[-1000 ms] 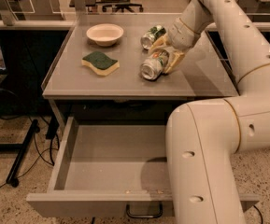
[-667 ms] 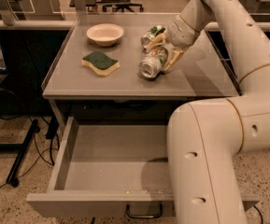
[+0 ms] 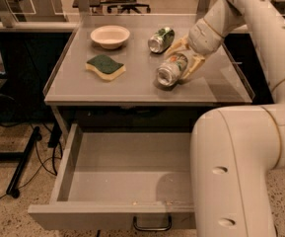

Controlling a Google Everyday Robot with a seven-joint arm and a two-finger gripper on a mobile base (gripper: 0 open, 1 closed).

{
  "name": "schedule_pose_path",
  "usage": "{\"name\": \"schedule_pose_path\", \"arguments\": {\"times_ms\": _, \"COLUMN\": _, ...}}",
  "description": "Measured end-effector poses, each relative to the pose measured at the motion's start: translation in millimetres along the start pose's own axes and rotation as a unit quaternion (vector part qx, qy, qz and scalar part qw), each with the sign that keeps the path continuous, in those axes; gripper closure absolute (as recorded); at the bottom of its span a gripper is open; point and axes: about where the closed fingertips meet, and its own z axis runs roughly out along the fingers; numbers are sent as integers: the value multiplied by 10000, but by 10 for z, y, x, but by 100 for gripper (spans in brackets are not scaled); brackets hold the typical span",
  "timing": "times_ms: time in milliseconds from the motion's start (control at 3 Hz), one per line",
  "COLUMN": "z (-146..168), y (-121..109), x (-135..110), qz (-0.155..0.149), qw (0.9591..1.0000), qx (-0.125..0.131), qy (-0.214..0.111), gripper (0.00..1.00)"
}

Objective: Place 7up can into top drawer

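Observation:
The 7up can, silvery-white with pale green patches, lies on its side at the right of the grey table top, its shiny end facing the front. My gripper reaches in from the right, its yellowish fingers closed around the can's far end. The can sits just at or barely above the table surface. The top drawer stands pulled open below the table and holds nothing; its dark handle is on the front panel.
A darker green can lies just behind the gripper. A white bowl and a green-and-yellow sponge sit on the left of the table. My large white arm covers the drawer's right part. Chairs and desks stand behind.
The gripper and the 7up can have shifted a little to the right together. The other objects and the drawer have not moved.

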Motion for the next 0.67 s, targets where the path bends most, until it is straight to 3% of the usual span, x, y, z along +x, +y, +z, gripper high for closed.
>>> {"name": "schedule_pose_path", "arguments": {"times_ms": 667, "z": -20, "y": 512, "x": -110, "qz": 614, "qw": 9974, "qx": 21, "qy": -385, "gripper": 100}}
